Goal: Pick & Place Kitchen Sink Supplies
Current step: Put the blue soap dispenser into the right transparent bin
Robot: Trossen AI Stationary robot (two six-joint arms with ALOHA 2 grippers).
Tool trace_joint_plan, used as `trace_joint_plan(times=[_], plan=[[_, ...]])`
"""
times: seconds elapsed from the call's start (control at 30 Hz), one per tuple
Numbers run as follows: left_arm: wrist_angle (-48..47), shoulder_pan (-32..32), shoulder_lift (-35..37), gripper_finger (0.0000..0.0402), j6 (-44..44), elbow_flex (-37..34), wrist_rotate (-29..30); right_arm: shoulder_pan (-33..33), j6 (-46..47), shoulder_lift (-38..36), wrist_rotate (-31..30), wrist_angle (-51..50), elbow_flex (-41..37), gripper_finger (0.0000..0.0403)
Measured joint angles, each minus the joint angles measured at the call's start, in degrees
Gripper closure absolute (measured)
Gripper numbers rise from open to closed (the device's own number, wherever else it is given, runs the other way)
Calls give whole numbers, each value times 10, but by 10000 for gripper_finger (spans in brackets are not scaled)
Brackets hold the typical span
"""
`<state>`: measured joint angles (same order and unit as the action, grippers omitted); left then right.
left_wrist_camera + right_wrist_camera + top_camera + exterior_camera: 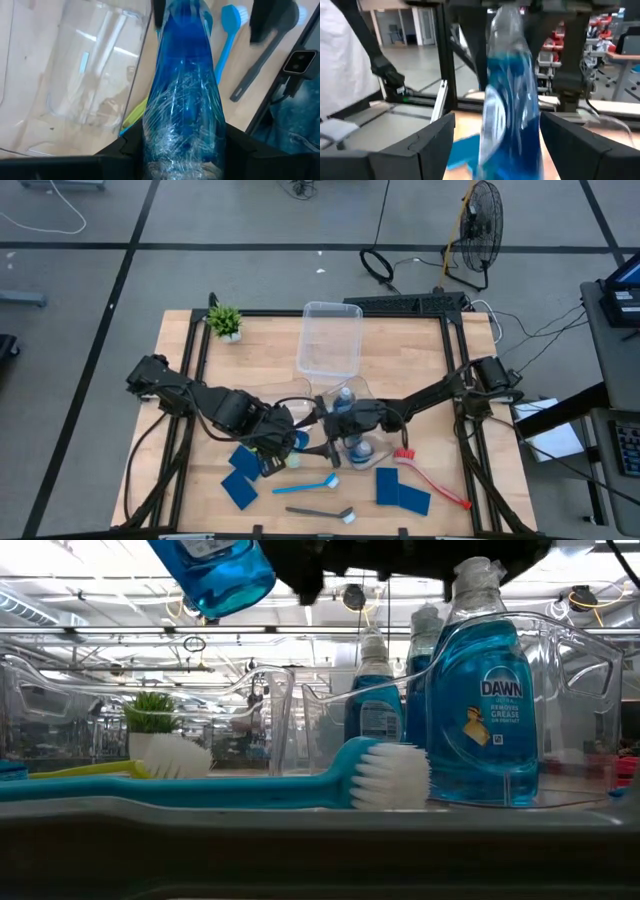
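Though airborne, bottle (182, 110) between left claw (182, 155) fingers.

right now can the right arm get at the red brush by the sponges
Probably not yet: the right gripper has a blue soap bottle between its jaws. The red brush lies uncovered on the table beside two sponges.

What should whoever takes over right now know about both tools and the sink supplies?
Left tool: shut on a lifted bottle.
Right tool: open, astride an upright bottle.
Done, it seems: three bottles stand in a clear bin.
Left to do: the lifted bottle, four sponges, and the red brush, light-blue brush, dark-grey brush and yellow-green brush, all lying on the table.
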<state>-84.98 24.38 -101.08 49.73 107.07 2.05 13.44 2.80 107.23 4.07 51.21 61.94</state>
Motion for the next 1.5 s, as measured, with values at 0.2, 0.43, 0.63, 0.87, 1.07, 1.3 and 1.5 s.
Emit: trace_joint_plan(times=[0.2,0.43,0.63,0.87,1.07,1.3,1.5], plan=[[22,0,0,242,-2,0,4,0,4,51,8,-1,58,124],[32,1,0,242,-13,0,8,0,-11,62,8,-23,74,171],[41,1,0,241,-12,-1,11,-3,-31,57,18,-44,74,272],[57,-13,10,94,5,-1,-16,-7,-57,46,37,-102,72,272],[74,-1,46,17,10,0,29,-1,-73,7,-1,-129,50,272],[119,40,94,70,-33,0,182,12,-71,-79,-3,-134,16,272],[127,94,107,98,-121,0,347,32,-95,-215,-86,-228,-49,273]])
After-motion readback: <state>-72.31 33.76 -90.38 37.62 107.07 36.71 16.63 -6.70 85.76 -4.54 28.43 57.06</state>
